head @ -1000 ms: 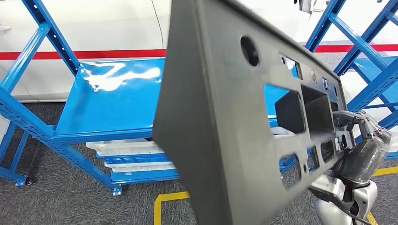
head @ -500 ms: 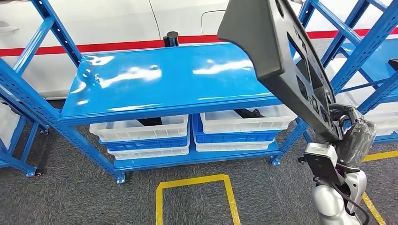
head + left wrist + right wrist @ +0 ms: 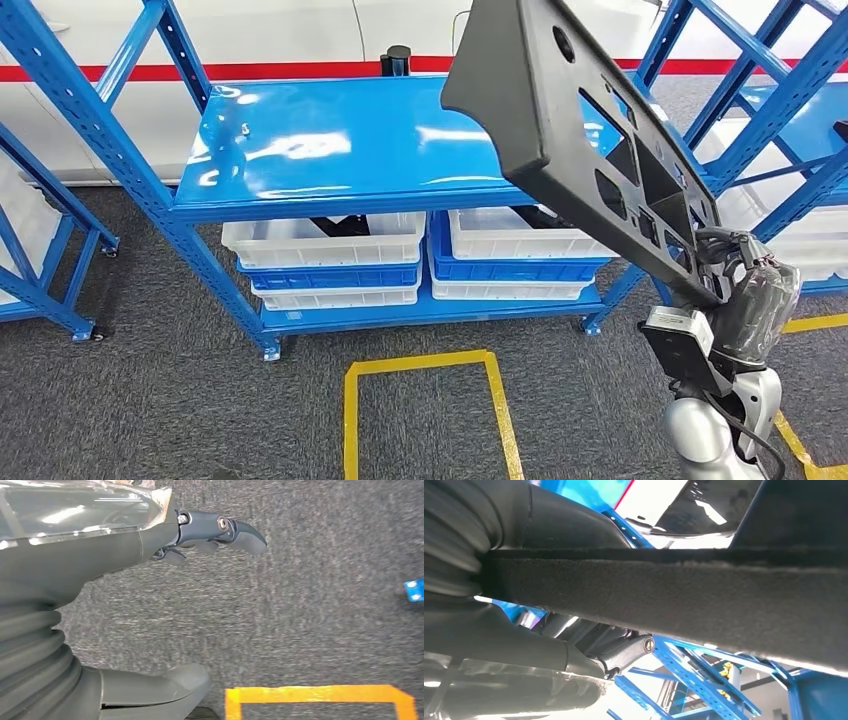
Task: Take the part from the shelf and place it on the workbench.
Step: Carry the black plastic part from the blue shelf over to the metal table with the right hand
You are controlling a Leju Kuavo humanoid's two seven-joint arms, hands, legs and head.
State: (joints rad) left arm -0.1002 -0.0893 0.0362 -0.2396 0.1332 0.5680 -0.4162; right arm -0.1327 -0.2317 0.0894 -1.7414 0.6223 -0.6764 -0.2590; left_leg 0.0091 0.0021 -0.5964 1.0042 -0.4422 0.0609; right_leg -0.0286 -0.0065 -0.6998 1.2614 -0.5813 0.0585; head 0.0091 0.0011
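I see the part (image 3: 590, 150) raised at my right, in front of the shelf (image 3: 350, 150), my right hand (image 3: 745, 300) under its lower end. Bins (image 3: 325, 245) sit beneath the shelf; floor tape (image 3: 420, 365) lies nearer me.

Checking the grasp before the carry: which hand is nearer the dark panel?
Right. The right hand grips the lower end of the dark panel. The left hand hangs over the carpet beside yellow floor tape, holding nothing.
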